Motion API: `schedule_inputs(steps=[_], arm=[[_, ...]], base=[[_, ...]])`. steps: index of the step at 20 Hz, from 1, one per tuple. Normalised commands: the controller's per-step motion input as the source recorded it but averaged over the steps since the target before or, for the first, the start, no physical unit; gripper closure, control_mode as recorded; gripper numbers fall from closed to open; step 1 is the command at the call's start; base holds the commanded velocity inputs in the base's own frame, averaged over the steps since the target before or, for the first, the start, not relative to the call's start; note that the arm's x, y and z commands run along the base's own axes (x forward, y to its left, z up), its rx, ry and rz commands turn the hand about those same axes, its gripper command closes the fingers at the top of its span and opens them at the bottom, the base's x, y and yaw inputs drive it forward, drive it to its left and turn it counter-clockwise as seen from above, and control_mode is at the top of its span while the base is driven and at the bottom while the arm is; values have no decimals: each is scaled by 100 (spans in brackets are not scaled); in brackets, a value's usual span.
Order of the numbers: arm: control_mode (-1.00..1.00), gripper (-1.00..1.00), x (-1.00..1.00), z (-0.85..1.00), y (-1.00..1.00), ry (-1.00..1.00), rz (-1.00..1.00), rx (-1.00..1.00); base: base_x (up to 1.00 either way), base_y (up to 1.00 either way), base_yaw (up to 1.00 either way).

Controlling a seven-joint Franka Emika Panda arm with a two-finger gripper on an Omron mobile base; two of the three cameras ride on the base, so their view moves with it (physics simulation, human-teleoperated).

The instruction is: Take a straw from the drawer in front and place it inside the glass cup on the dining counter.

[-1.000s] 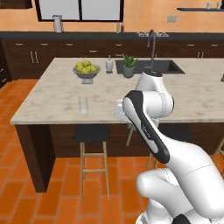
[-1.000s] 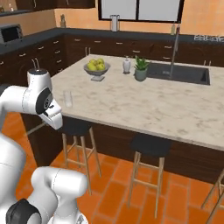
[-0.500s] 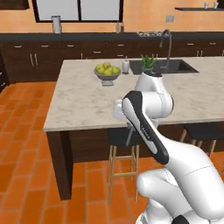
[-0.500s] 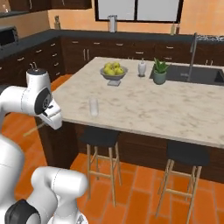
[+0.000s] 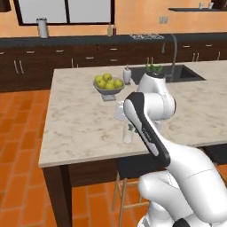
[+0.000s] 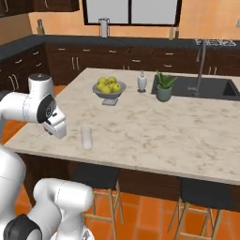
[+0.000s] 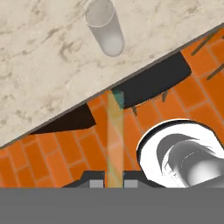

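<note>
My gripper (image 7: 114, 183) is shut on the straw (image 7: 114, 135), a thin pale tan stick that runs up from between the fingertips toward the counter's edge. The clear glass cup (image 7: 105, 27) stands upright on the beige marble dining counter (image 7: 43, 65), just inside that edge and beyond the straw's tip. From the right base view the hand (image 6: 56, 127) hangs at counter height, a little left of the glass cup (image 6: 86, 137). In the left base view the glass cup (image 5: 127, 133) stands near the front edge of the dining counter (image 5: 80, 119), partly behind my arm. The drawer is out of view.
A bowl of yellow fruit (image 6: 108, 87), a white soap bottle (image 6: 142, 82) and a potted plant (image 6: 164, 86) stand further back on the counter, beside the inset sink (image 5: 177, 73). Black stools (image 6: 96, 176) sit under the counter's front edge. Orange tile floor lies below my hand.
The whole scene has shifted as the base drove; the counter and glass cup now lie closer to my hand. The gripper stays shut on the straw.
</note>
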Motion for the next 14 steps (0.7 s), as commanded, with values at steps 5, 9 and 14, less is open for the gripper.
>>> schedule_inputs(steps=[5, 9, 14], arm=[[100, 100, 0, 0, 0, 0, 0, 0], [100, 100, 0, 0, 0, 0, 0, 0], [-100, 100, -3, 47, 3, -31, 16, -1]], base=[[91, 26, -13], [73, 44, -7], [0, 0, 0]])
